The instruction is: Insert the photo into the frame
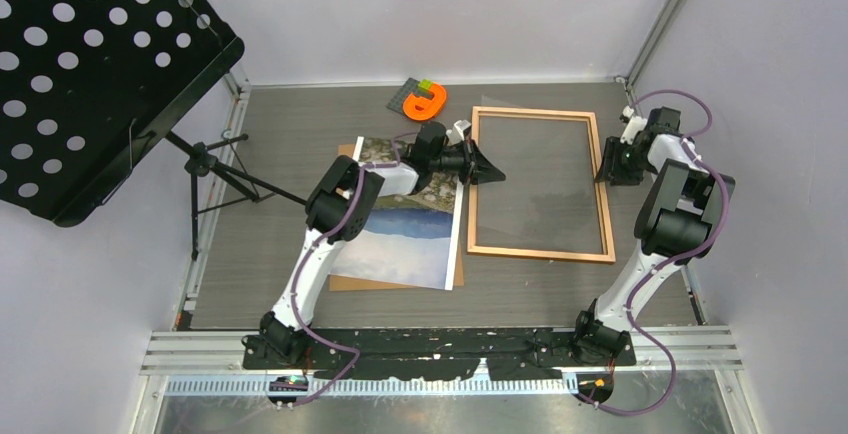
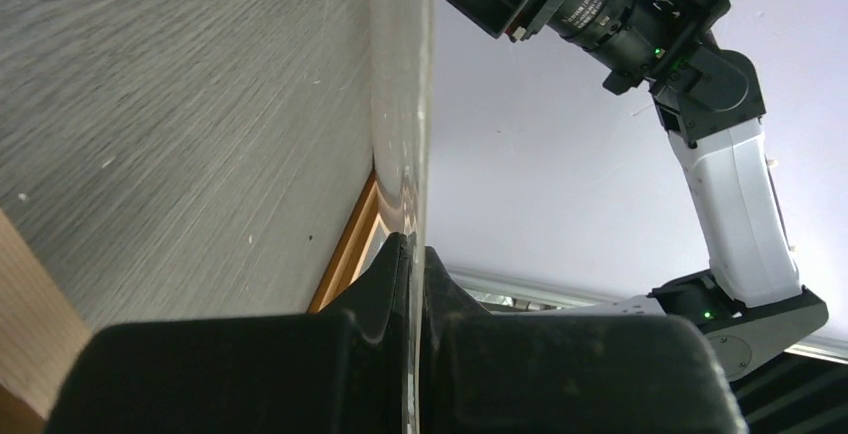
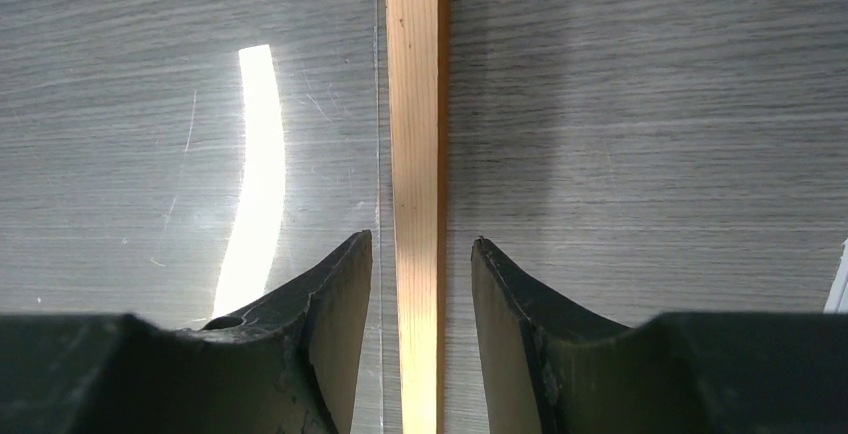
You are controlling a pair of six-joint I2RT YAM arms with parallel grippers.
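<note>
The photo [image 1: 405, 239] lies face up on the brown backing board [image 1: 345, 282], left of centre on the surface [image 1: 290, 124]. It sits right beside the frame [image 1: 540, 252] but not in it, with its right edge running just alongside the frame's left rail. The frame lies flat to the right, and there's a clear sheet [image 1: 540, 179] across its opening.

Now look at the left fingers [image 1: 490, 167]: closed right down, pinching the left edge of that clear sheet just at the frame's left rail. On the other side the right fingers [image 1: 608, 168] stand partly open, one on either side of the right rail. They hold nothing that I can see, as a gap shows on each side of the wood.

So the job in hand, I'd say, is handling that sheet while the frame is stopped from sliding, and the photo is not yet in. To do it well, a thin, slippery, bendy pane wants a firm pinch and a slow, even move. Its edge should run parallel to the rail so it doesn't catch, with the right fingers low around the wood as a stop.

The left arm stretches forward and across to the right, wrist rolled onto its side. The right arm is folded with its elbow high, wrist pointing straight down onto the rail
</note>
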